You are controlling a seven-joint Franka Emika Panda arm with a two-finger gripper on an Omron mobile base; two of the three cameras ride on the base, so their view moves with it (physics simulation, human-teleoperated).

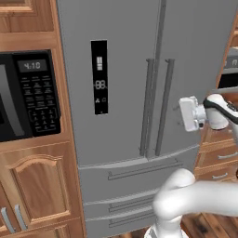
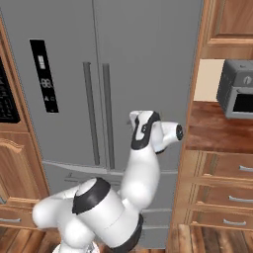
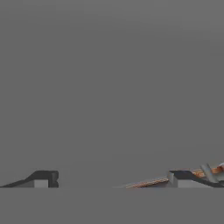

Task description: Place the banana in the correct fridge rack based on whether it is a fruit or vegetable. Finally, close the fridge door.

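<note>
Gripper spread wide and empty against the closed fridge door.

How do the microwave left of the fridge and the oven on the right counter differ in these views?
The microwave is black and built into the wooden cabinetry; the toaster oven is grey and stands on a brown countertop. The microwave shows a keypad and a lit clock; the toaster oven shows a dark window and a knob. Both flank the closed fridge.

Even, soft rendered light falls on the fridge with faint shadows beside its handles; the hand view is flat grey, slightly blurred.
</note>
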